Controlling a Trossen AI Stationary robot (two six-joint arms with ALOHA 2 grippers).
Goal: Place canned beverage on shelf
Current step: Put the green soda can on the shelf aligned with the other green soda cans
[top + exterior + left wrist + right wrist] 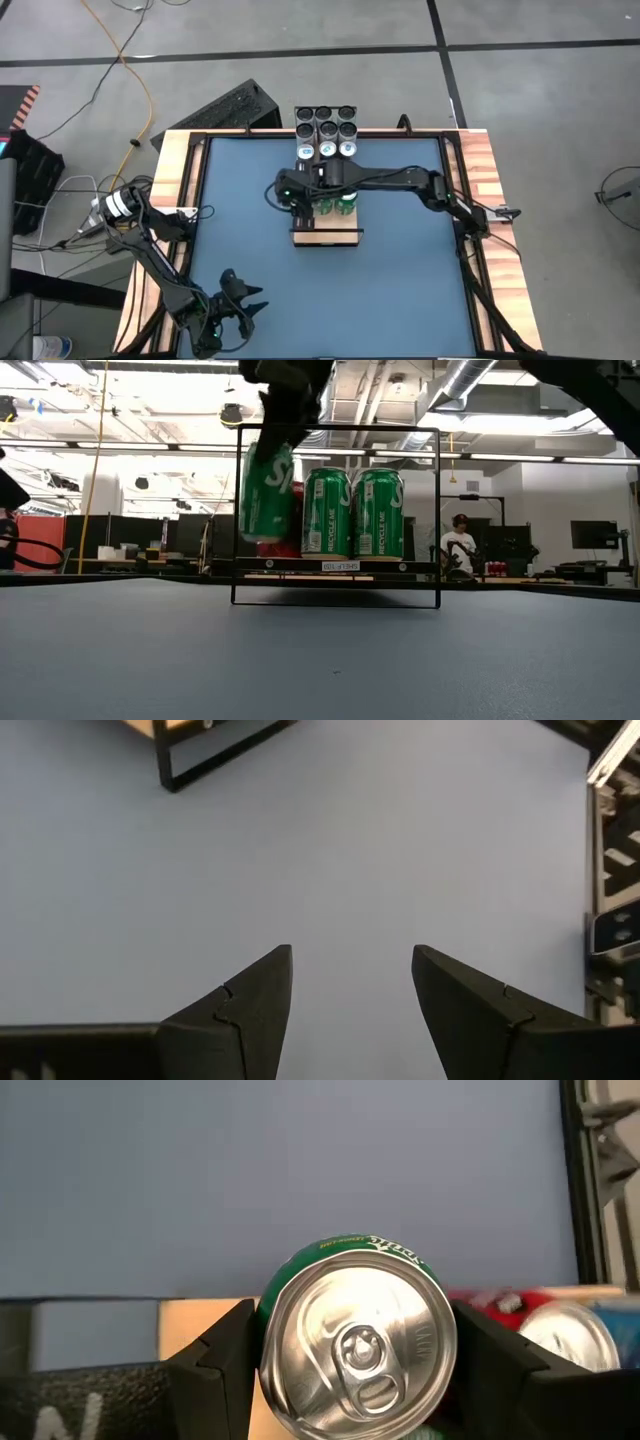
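Right gripper (350,1355): clamped on a green can (266,495), one finger each side of it; I see the silver lid square in the wrist view.
Can: hanging tilted over the shelf's (300,576) open end slot, base low, and I can't tell from the low view whether it touches the plank.
Shelf: two green cans (353,512) already upright side by side on it, with something red behind them that I can't make out.
Supply: a pack of cans (326,133) sits at the table's (400,290) far edge, just beyond the shelf.
Left gripper (240,305): parked at the near left corner, nothing in it; I call it half open, as the wrist view shows a gap between the fingertips.
Progress: I'd say well along, two placed and a third in hand.
Left to do: I judge straighten it, seat it, let go, back out clear of the wire rail (238,510).
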